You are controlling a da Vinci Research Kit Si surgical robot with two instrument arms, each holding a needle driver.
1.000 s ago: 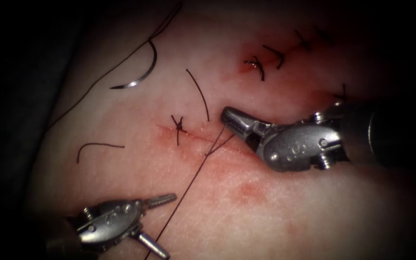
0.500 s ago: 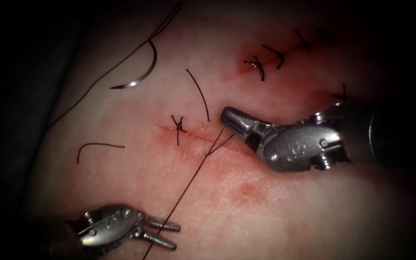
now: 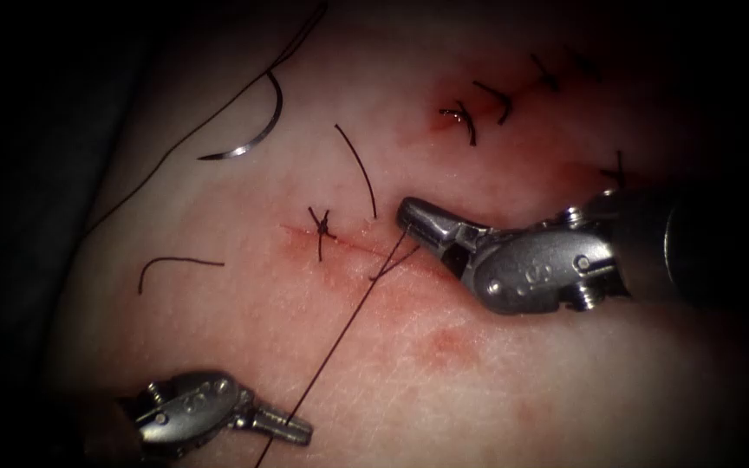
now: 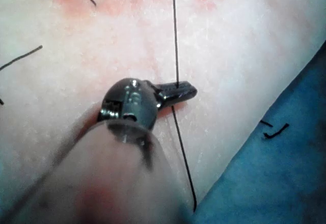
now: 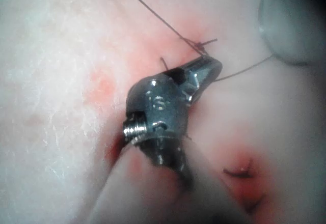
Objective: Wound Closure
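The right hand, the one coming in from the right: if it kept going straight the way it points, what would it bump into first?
Probably the loose piece of thread above the cut; the right hand points left toward it, gripping thread. Depth is uncertain.

L tool [image 3: 292, 426] | jaws closed onto thread [image 3: 340, 342] | was open 1 s ago

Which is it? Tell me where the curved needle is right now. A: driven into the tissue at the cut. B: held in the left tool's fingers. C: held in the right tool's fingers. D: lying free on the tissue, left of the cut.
D: the needle lies free on the tissue, left of the cut; the left tool and right tool are each shut on the thread.
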